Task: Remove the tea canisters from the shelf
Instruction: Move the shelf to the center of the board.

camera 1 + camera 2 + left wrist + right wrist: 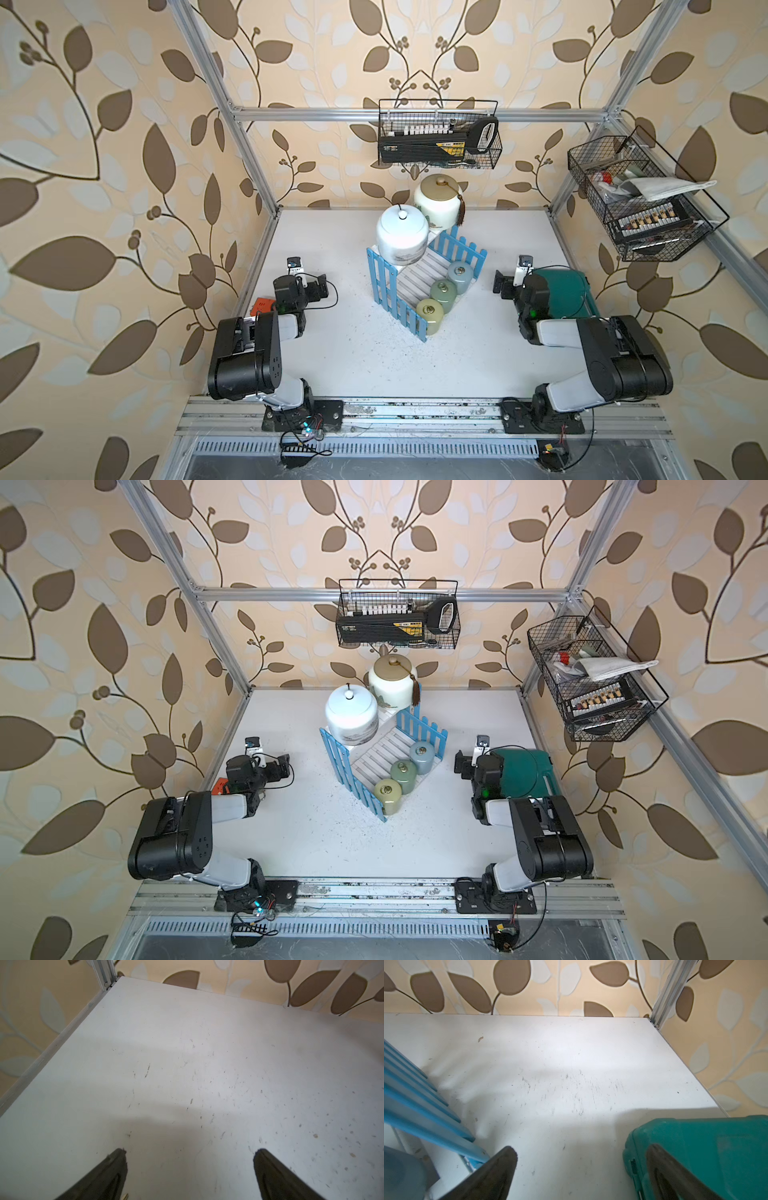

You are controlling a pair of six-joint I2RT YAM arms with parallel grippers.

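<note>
The shelf [419, 270] [376, 756], white slats between light-blue picket sides, stands mid-table in both top views. On its upper tier sit the white knobbed canister [402, 235] and the cream, gold-lidded canister [438, 203]. Along the lower tier stand the yellow-green [430, 316], green [444, 294] and grey-blue [460, 276] small canisters. My left gripper [319, 287] [190, 1151] hovers left of the shelf, open over bare table. My right gripper [502, 286] [581, 1148] hangs open to the shelf's right, with the pickets [415, 1093] and grey-blue canister [402, 1172] beside it.
A teal plastic case [561, 291] [706, 1147] lies just under and behind the right gripper. An orange block [262, 306] sits by the left arm. Black wire baskets hang on the back wall [438, 137] and the right wall [640, 199]. Aluminium posts frame the table.
</note>
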